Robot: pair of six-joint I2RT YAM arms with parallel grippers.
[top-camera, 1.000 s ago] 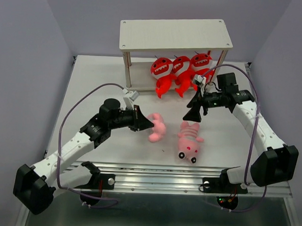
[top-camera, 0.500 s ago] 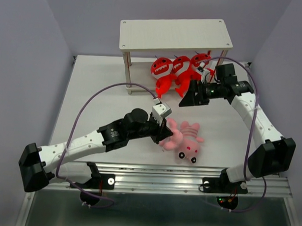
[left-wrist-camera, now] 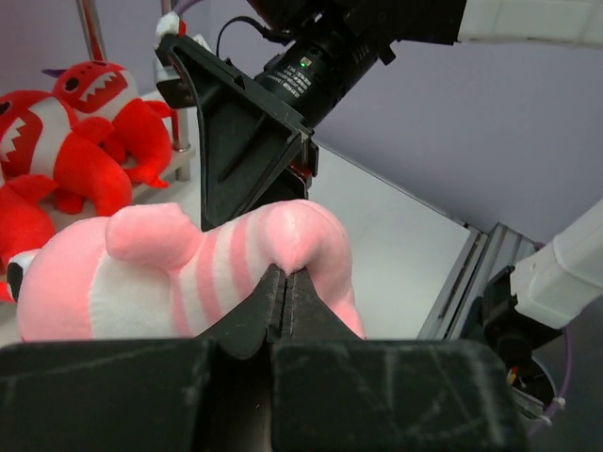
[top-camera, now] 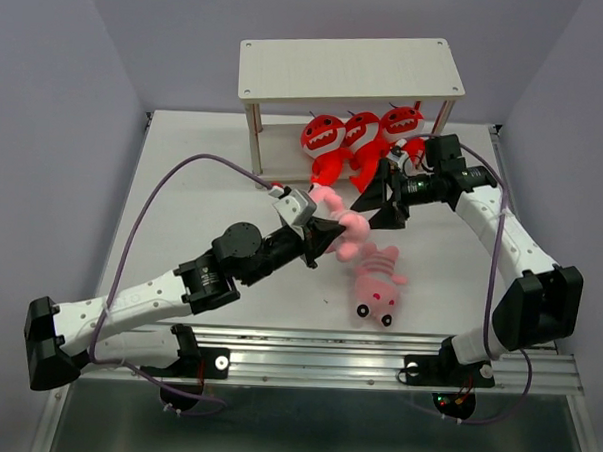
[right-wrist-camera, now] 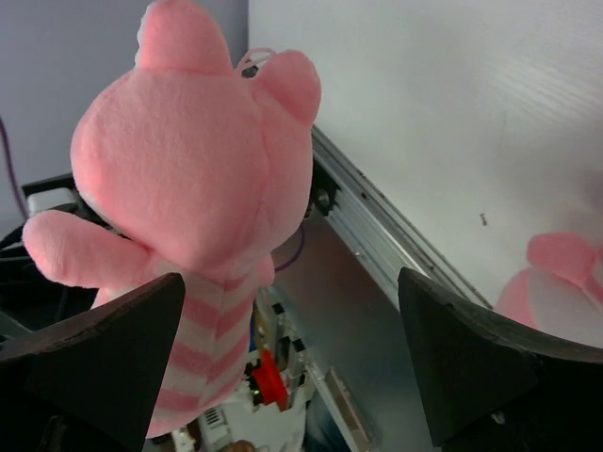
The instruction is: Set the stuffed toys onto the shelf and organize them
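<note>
There are five stuffed toys in all: three red and two pink. The three red monsters (top-camera: 322, 137) (top-camera: 361, 135) (top-camera: 401, 124) sit side by side on the lower board of the shelf (top-camera: 348, 73), toward its right end. The shelf stands at the middle of the far edge of the table (top-camera: 193, 181).

One pink striped toy (top-camera: 346, 228) is up off the surface near the middle of the table, in front of the shelf's right half. The other pink toy (top-camera: 376, 286) lies flat on the table toward the near edge, a little right of centre, with its head pointing at that edge.

The left gripper (top-camera: 326, 237) reaches in from the near left corner. Its fingers (left-wrist-camera: 254, 311) are pressed almost together, pinching a fold of the lifted pink striped toy's body; the left wrist view shows the plush bunched at the tips.

The right gripper (top-camera: 381, 201) comes from the right edge and faces the same toy from the far side. Its fingers (right-wrist-camera: 104, 348) are spread wide and grip nothing. In the right wrist view the toy's head and striped body fill the space ahead of them, closer to one finger. Whether that finger touches the plush cannot be told.
</note>
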